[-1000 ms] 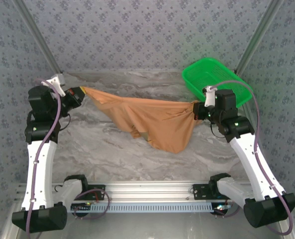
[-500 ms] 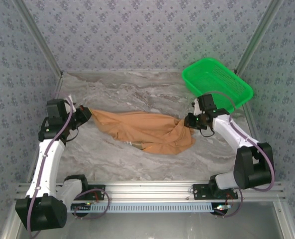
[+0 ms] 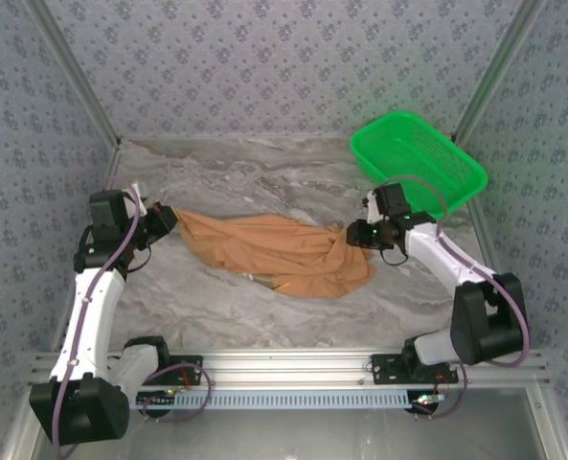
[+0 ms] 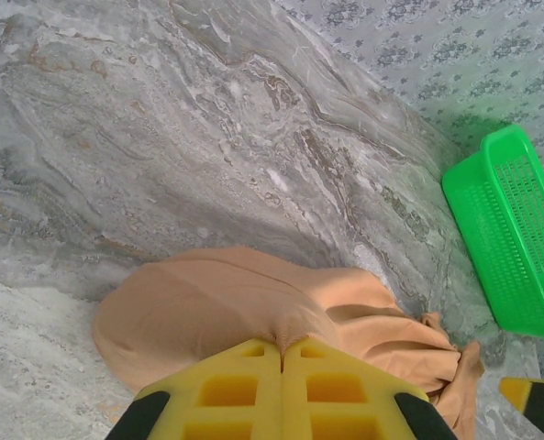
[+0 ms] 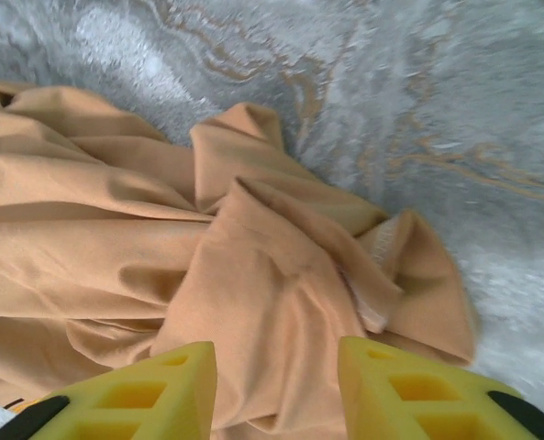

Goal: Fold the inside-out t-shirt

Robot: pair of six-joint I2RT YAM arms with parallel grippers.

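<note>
Item 1, t-shirt (image 3: pixel 284 254): rumpled heap across the middle of the surface (image 3: pixel 264 177), its left end pinched in the closed left tool (image 3: pixel 164 218), likely as an anchor for spreading. Right tool (image 3: pixel 353 233): jaws apart over the right end, gripping nothing. Bare room lies on the far and near sides of the cloth; the green basket (image 3: pixel 418 158) crowds the far-right corner.

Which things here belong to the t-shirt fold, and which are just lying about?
In the job:
- t-shirt, orange-tan, bunched on the table
- left end effector, shut on the cloth's edge
- right end effector, open over the cloth

Lying about:
- green basket, at the far right, apart from the shirt
</note>
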